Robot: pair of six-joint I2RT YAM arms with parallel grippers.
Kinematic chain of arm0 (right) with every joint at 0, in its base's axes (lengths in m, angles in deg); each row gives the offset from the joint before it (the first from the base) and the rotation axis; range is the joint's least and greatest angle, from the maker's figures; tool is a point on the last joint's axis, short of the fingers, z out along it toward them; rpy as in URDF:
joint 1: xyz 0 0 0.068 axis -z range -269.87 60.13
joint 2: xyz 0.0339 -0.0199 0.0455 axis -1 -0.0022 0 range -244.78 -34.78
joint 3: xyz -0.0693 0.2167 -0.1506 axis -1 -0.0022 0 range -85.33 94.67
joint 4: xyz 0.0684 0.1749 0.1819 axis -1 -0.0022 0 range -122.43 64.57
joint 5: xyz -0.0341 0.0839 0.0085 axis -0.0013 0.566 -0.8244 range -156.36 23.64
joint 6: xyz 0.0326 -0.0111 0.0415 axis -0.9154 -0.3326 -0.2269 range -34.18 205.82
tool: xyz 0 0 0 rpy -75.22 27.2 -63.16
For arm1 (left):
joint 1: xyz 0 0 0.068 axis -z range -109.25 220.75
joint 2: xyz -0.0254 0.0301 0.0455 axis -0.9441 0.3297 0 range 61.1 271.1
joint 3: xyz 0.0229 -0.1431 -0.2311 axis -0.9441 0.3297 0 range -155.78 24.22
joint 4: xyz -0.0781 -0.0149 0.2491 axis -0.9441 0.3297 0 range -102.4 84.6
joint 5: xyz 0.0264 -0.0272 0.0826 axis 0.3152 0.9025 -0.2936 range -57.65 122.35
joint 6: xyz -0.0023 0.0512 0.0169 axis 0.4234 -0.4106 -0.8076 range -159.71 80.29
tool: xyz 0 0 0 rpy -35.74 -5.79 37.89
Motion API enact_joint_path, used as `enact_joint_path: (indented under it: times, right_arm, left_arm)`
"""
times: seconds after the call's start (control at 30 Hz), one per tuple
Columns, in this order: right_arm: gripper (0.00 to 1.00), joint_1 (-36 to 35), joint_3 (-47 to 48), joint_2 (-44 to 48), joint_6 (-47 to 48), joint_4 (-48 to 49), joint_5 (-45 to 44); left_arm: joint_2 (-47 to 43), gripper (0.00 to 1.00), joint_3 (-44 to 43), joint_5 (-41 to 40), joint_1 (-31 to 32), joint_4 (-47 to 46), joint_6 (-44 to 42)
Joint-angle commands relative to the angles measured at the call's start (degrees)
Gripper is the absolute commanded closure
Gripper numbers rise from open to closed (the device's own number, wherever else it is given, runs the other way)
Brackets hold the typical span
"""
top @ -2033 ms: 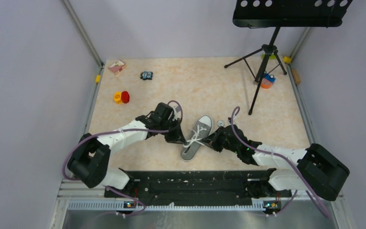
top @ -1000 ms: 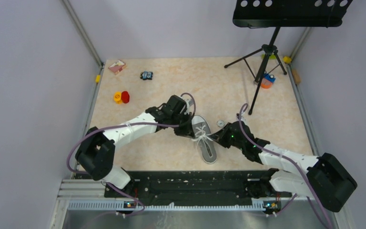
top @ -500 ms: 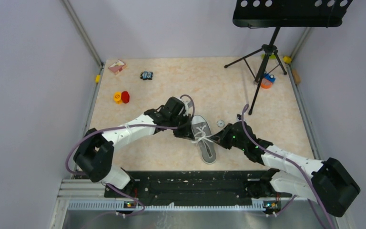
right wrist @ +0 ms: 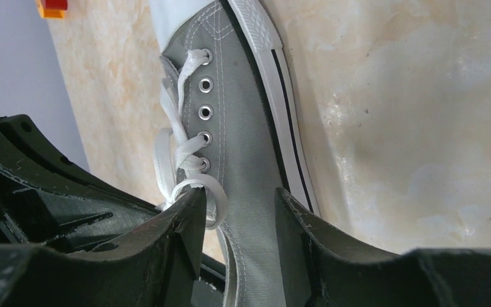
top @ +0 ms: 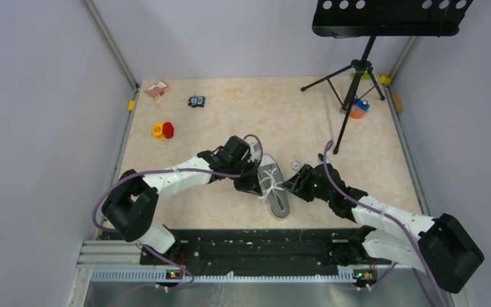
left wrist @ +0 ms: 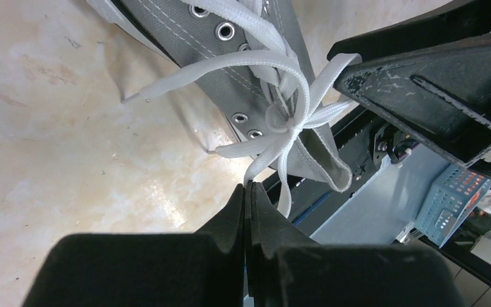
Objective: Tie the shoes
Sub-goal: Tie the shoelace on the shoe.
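The left gripper (left wrist: 248, 187) is pinched tight, finger against finger. The right gripper (right wrist: 240, 198) stands parted, facing it.

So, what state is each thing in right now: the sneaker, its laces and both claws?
sneaker: resting on its sole, toe pointing away from the arms.
laces: knotted near the top eyelets, ends loose.
left claw: shut, pinching one of the laces.
right claw: open, at a lace loop by the sneaker's side.

Matt grey canvas sneaker (right wrist: 243, 147), woven laces (left wrist: 280, 120), smooth rubber sole (right wrist: 275, 77) on glossy tabletop (right wrist: 409, 128).
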Motion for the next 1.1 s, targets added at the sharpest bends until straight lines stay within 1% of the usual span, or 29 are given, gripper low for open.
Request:
enact_joint_path:
  times: [0.0,0.1,0.13,0.2,0.23,0.33,0.57,0.7,0.77,0.8,0.83,0.87,0.9,0.93,0.97,1.0,1.07]
  right_arm:
    - [0.55,0.45,-0.58,0.93,1.21,3.87,2.18]
    - [0.59,0.45,-0.34,0.93,1.30,3.63,1.71]
    - [0.64,0.49,-0.24,0.97,1.30,3.48,1.36]
    - [0.94,0.45,0.03,1.25,1.08,2.43,0.17]
    - [1.00,0.52,0.08,1.51,0.87,1.78,-0.65]
    - [1.00,0.53,-0.24,2.51,0.12,0.22,-3.52]
    - [1.00,0.79,-0.53,4.93,-1.22,-5.35,-8.42]
    - [1.00,0.97,-0.19,5.04,0.23,-3.60,-6.95]
    - [1.00,0.97,1.73,5.29,2.20,-3.58,-6.23]
    - [0.87,0.97,3.08,5.56,3.59,-3.91,-6.39]
    - [0.68,0.97,4.79,5.99,5.19,-4.88,-6.67]
    - [0.54,0.97,6.86,6.22,7.18,-6.51,-7.30]
    - [0.43,0.97,9.27,6.36,9.13,-9.17,-8.69]
    - [0.29,0.97,12.17,6.28,10.82,-12.66,-10.88]
    - [0.12,0.97,15.79,6.25,12.87,-17.48,-13.54]
    - [0.08,0.97,18.57,6.30,14.49,-20.92,-16.47]
    - [0.06,0.97,23.29,6.91,18.40,-26.08,-22.15]
  left_arm:
    - [0.19,1.00,0.22,0.84,0.26,-2.94,0.97]
    - [0.51,1.00,0.06,0.95,0.32,-3.10,1.18]
    - [0.56,1.00,0.06,0.88,0.33,-3.14,1.23]
    - [0.33,1.00,0.06,0.54,0.35,-3.10,1.21]
    - [0.30,1.00,0.04,0.33,0.33,-2.92,1.09]
    - [0.07,1.00,0.53,0.00,0.37,-2.62,1.09]
    - [-0.48,1.00,4.51,0.33,0.33,-5.50,2.82]
    - [0.32,1.00,3.83,1.38,0.32,-5.48,2.04]
    - [1.00,0.99,1.64,1.70,0.33,-3.13,0.68]
    - [1.22,0.87,-0.51,1.14,0.33,-1.21,-0.12]
    - [1.16,0.76,-2.27,0.00,0.32,0.83,-1.06]
    - [0.45,0.59,-3.91,-0.96,0.32,2.96,-2.08]
    - [-0.36,0.46,-5.42,-2.73,0.27,4.77,-2.73]
    - [-1.37,0.31,-6.91,-4.26,0.01,6.72,-3.46]
    - [-2.46,0.20,-8.21,-5.11,-0.56,8.45,-4.62]
    - [-3.54,0.16,-9.68,-6.02,-0.91,10.05,-5.20]
    - [-6.02,0.13,-12.45,-8.58,-2.39,13.29,-6.73]
